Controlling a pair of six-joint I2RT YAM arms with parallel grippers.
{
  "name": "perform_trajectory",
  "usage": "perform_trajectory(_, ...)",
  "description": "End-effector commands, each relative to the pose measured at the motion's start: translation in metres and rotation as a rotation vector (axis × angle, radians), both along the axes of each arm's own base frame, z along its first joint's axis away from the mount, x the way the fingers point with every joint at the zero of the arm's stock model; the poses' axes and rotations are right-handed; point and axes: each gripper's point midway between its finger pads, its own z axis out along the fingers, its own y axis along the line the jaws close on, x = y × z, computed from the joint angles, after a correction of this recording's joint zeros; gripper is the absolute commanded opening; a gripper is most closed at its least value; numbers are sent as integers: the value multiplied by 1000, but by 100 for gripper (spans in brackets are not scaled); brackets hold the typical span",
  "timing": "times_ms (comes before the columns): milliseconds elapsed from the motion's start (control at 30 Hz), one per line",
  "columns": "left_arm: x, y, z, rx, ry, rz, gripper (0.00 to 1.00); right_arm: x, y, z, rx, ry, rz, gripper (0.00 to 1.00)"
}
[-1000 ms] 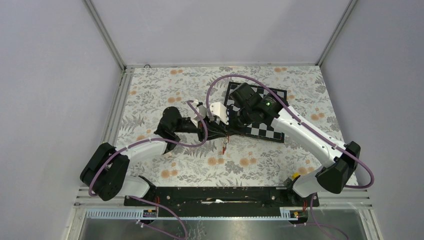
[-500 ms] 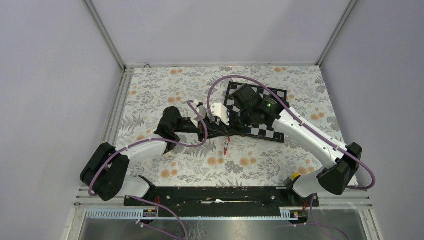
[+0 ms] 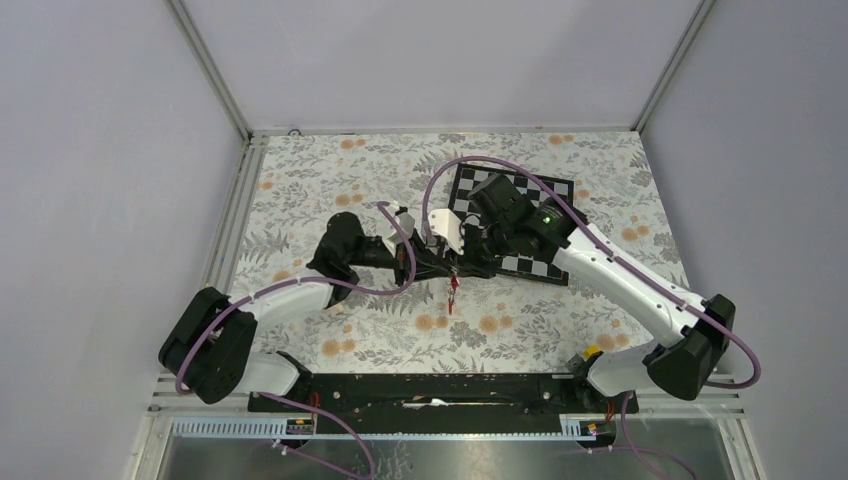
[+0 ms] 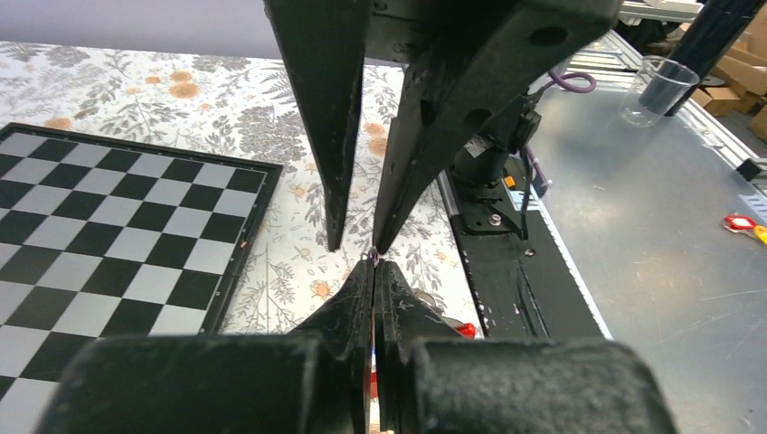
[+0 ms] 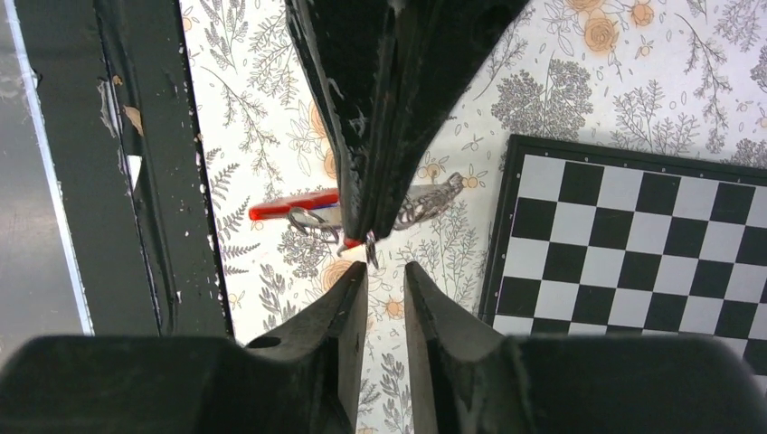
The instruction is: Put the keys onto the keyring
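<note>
My left gripper is shut above the floral cloth, and a thin metal loop, the keyring, pokes out of its tips. Beside its fingers hang a key with a red tag and a silver key. A bit of the red tag shows below the left fingers. My right gripper faces the left one tip to tip. It is open by a narrow gap with nothing between its fingers, just short of the loop.
The black-and-white chessboard lies under and behind the right arm. The black base rail runs along the near edge. A clear cup stands on the metal bench beyond the table.
The right gripper's jaws have parted from shut to a narrow gap and let go at the loop. The right arm's elbow has swung to the right. The left gripper has shut in place.
</note>
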Motion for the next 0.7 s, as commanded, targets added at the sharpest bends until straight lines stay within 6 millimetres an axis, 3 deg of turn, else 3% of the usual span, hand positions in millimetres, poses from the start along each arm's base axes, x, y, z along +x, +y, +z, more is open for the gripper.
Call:
perform_trajectory(0, -8, 4, 37, -65, -80, -50, 0, 3, -1, 19, 107, -28, -27, 30)
perform_trajectory(333, -13, 6, 56, -127, -14, -53, 0, -4, -7, 49, 394, 3, -14, 39)
perform_trajectory(667, -8, 4, 63, -182, 91, -14, 0, -19, -3, 53, 469, 63, 56, 40)
